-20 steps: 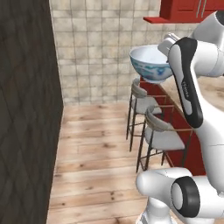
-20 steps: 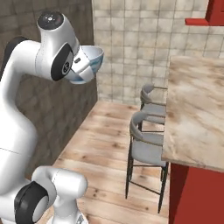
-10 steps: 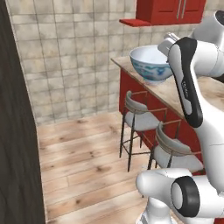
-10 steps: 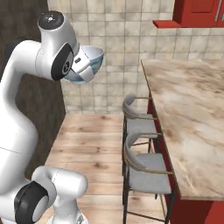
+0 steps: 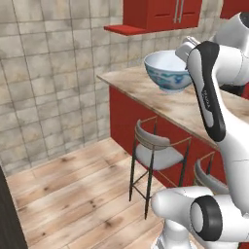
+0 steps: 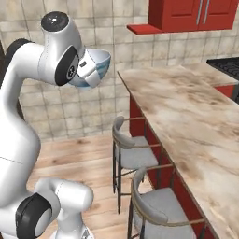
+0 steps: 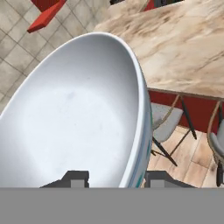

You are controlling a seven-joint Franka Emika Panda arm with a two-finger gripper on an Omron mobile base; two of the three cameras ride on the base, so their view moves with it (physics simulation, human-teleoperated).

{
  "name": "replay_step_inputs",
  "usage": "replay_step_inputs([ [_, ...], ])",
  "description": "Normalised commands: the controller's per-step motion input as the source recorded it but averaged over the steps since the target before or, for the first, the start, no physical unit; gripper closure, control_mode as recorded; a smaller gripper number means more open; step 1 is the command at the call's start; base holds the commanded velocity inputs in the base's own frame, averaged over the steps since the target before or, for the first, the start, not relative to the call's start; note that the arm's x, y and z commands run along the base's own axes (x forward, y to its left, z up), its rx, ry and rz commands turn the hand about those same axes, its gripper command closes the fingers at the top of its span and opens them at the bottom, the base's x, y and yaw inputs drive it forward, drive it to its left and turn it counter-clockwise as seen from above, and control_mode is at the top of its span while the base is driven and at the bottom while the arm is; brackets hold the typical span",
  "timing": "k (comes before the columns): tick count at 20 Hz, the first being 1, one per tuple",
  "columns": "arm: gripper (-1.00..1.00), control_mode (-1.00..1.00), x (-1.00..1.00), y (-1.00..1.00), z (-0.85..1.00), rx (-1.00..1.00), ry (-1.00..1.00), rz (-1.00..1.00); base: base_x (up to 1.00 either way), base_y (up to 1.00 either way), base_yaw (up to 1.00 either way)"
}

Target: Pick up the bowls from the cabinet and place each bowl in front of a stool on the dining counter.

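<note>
A: Bowl status? White, blue patterning outside.

B: Held up in the air, level with the worktop edge and off its end in the right base view. Hand view: fingers straddle the rim, one tip inside, one outside; clamped on the bowl.

A: Surroundings?

B: Two stools stand along the worktop's red front, on wood floor. Red cabinet with shelf hangs on the tiled wall behind.
</note>
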Motion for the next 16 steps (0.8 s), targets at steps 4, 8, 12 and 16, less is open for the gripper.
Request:
replay_step_inputs([
  [4,1.0,1.0,0.0,0.0,0.0,0.0,0.0,0.0,0.93,0.78,-0.45],
  [8,1.0,1.0,0.0,0.0,0.0,0.0,0.0,0.0,0.91,0.76,-0.45],
  [12,1.0,1.0,0.0,0.0,0.0,0.0,0.0,0.0,0.91,0.69,-0.45],
  [16,1.0,1.0,0.0,0.0,0.0,0.0,0.0,0.0,0.86,0.58,-0.46],
])
